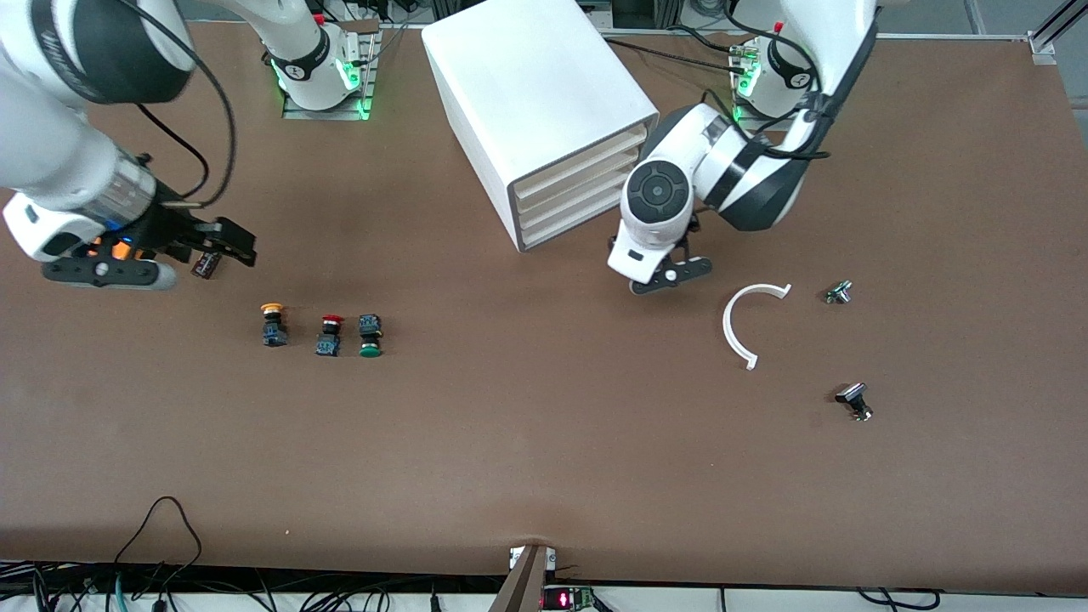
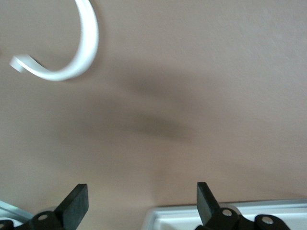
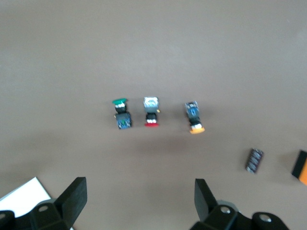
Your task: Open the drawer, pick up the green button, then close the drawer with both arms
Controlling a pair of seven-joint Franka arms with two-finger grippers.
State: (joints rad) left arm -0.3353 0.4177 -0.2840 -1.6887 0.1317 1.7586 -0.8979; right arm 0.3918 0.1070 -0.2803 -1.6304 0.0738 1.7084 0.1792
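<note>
The white cabinet stands at the back middle of the table, and its cream drawer fronts all look shut. The green-capped button lies on the table beside a red-capped button and a yellow-capped button. It also shows in the right wrist view. My right gripper is open and empty, over the table near the yellow-capped button, toward the right arm's end. In its wrist view it holds nothing. My left gripper is open and empty just in front of the drawers, and in its wrist view it is over bare table.
A white curved strip lies near the left gripper and shows in the left wrist view. Two small parts lie toward the left arm's end. A small dark piece lies under the right gripper.
</note>
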